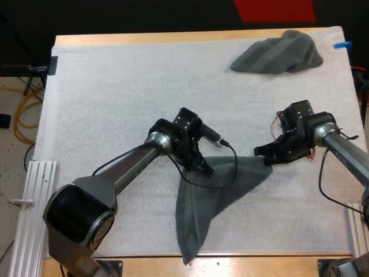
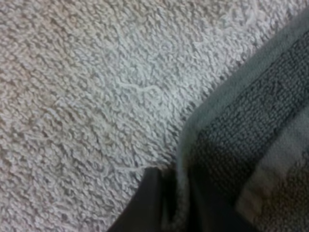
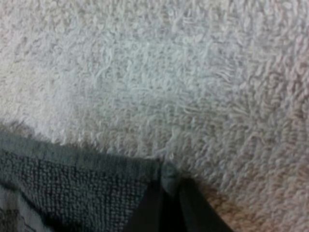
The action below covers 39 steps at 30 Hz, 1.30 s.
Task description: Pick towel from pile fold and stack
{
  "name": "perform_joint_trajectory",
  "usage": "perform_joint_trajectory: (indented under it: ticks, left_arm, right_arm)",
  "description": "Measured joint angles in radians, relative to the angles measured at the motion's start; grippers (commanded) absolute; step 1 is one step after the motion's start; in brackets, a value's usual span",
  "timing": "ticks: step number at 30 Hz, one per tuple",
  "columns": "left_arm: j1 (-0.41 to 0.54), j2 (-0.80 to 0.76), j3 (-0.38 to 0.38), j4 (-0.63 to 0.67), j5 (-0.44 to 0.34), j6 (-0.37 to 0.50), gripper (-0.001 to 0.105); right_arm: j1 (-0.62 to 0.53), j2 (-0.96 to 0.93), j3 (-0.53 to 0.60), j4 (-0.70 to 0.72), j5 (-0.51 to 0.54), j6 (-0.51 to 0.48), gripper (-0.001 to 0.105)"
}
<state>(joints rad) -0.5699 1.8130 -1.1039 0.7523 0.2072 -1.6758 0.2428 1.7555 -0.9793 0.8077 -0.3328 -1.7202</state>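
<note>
Nearest, the near towel (image 1: pixel 222 190), dark grey-green, lies on the white mat (image 1: pixel 115 104) as a rough triangle. Its long tip reaches the mat's near edge, by the bare wood of the table (image 1: pixel 259 262).

Left gripper (image 1: pixel 203 168): at the towel's upper left edge. Its fingers (image 2: pixel 145 203) are closed on the hem. The left wrist view shows the hem standing up between the two black fingers, pressed from both sides.

Right gripper (image 1: pixel 262 152): at the towel's right corner, well apart from the left gripper. Its fingers (image 3: pixel 198 212) pinch that corner, with a small nub of cloth caught between them and the mat just beyond.

Far right of the mat: crumpled towel (image 1: pixel 279 53), same colour, a low heap near the far edge, well apart from both grippers and from the near towel.
</note>
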Motion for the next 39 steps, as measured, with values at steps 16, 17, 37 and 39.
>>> perform_joint_trajectory:
  ticks: [16, 17, 37, 39]
  left_arm:
    - [0.064, -0.436, -0.041, 0.001, -0.044, 0.028, 0.0]
    - [0.068, -0.473, -0.053, 0.001, -0.044, 0.028, 0.0]
    - [0.02, -0.814, -0.086, 0.147, 0.045, -0.02, 0.0]
    - [0.002, -0.814, -0.086, 0.165, 0.048, -0.02, 0.0]
  right_arm:
    - [0.0, -0.464, 0.02, -0.075, 0.047, -0.104, 0.0]
    - [0.001, -0.504, 0.018, -0.079, 0.045, -0.104, 0.0]
    - [0.142, -0.839, -0.079, 0.009, 0.016, -0.06, 0.0]
    - [0.169, -0.839, -0.079, 0.03, 0.031, -0.06, 0.0]
